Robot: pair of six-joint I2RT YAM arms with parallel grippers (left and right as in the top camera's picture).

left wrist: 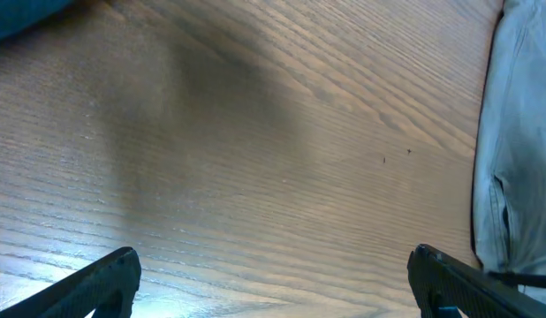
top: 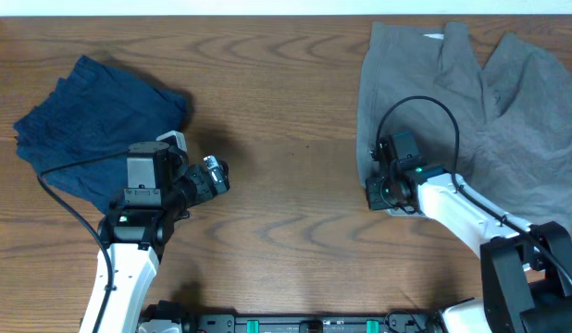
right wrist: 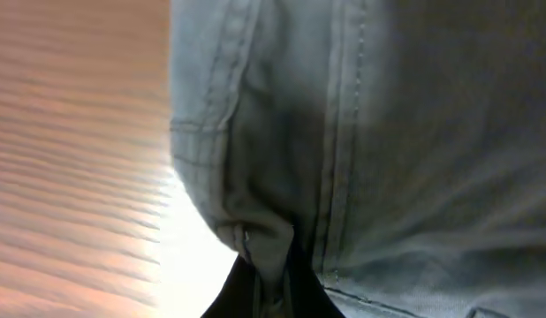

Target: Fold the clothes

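Note:
The light grey shorts (top: 490,111) lie spread at the right of the wooden table. My right gripper (top: 376,196) is shut on their near left edge; in the right wrist view the grey cloth (right wrist: 344,132) is pinched between the dark fingers (right wrist: 271,287). The dark navy garment (top: 101,120) lies crumpled at the left. My left gripper (top: 217,176) is open and empty over bare wood to the right of the navy garment; its two fingers show at the bottom of the left wrist view (left wrist: 273,283), with the grey shorts' edge (left wrist: 520,132) far right.
The wooden table (top: 286,111) stretches between the two garments. Black cables loop over the right arm (top: 425,106) and trail from the left arm across the navy garment (top: 73,166). The arm bases stand at the front edge.

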